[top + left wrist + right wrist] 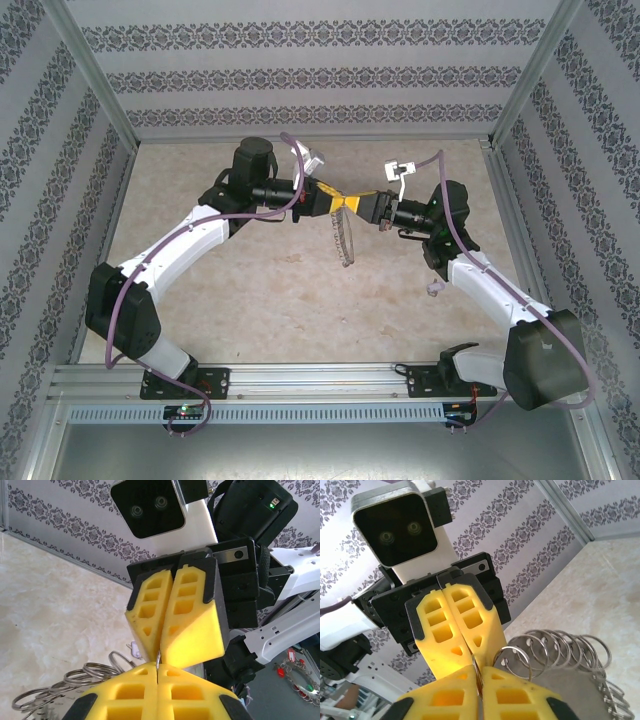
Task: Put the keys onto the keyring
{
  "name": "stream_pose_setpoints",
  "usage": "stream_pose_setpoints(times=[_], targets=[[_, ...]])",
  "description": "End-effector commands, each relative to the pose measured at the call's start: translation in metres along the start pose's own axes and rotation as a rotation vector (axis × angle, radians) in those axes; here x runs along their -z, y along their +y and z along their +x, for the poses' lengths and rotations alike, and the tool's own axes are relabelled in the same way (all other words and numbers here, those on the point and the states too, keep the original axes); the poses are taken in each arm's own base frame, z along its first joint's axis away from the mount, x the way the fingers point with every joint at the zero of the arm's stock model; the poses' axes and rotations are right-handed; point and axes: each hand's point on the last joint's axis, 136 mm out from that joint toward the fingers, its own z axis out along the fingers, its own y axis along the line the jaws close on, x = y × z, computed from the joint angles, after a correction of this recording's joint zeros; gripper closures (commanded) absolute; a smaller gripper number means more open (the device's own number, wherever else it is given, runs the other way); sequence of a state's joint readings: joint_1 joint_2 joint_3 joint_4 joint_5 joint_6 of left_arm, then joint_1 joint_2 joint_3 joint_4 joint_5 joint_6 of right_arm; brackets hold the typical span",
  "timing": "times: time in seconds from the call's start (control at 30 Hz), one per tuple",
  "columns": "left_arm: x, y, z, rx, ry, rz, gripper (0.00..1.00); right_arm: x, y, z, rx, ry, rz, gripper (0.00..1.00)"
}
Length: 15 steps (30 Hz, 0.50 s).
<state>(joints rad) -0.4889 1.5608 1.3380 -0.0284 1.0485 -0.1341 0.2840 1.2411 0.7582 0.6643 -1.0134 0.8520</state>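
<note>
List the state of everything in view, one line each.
keyring: in the air, hanging edge-on, top rim pinched.
left tool: shut on keyring rim.
right tool: shut, tip to tip with left tool; appears to pinch a rim loop of the keyring.
wire loops: fanned along the rim.

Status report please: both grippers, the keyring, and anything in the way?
Both shut: left gripper and right gripper, tip to tip, pinching the keyring at its rim. It hangs above the table. No obstruction seen.
</note>
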Motion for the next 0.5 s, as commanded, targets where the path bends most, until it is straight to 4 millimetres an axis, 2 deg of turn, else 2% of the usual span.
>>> stream_pose_setpoints(times=[0.0,0.07,0.2,0.3,0.37,0.47], targets=[[0.002,-0.007,-0.014,-0.045,-0.013,0.041,1.0,-0.005,0.013,-0.006,0.06,0.011,-0.043,1.0],[0.001,-0.004,-0.016,-0.034,-0.02,0.024,0.98,-0.005,0.012,-0.006,0.065,0.006,-0.039,1.0],[0.01,0.006,-0.029,-0.001,-0.099,-0.044,0.62,0.001,0.008,-0.014,0.09,-0.041,-0.002,1.0],[0.03,0.024,-0.045,0.07,-0.224,-0.133,0.43,0.006,0.009,-0.023,0.111,-0.07,0.008,1.0],[0.044,0.03,-0.055,0.121,-0.317,-0.157,0.39,0.008,0.011,-0.03,0.125,-0.087,0.006,1.0],[0.058,0.038,-0.062,0.179,-0.406,-0.179,0.4,0.009,0.017,-0.039,0.154,-0.11,0.004,1.0]])
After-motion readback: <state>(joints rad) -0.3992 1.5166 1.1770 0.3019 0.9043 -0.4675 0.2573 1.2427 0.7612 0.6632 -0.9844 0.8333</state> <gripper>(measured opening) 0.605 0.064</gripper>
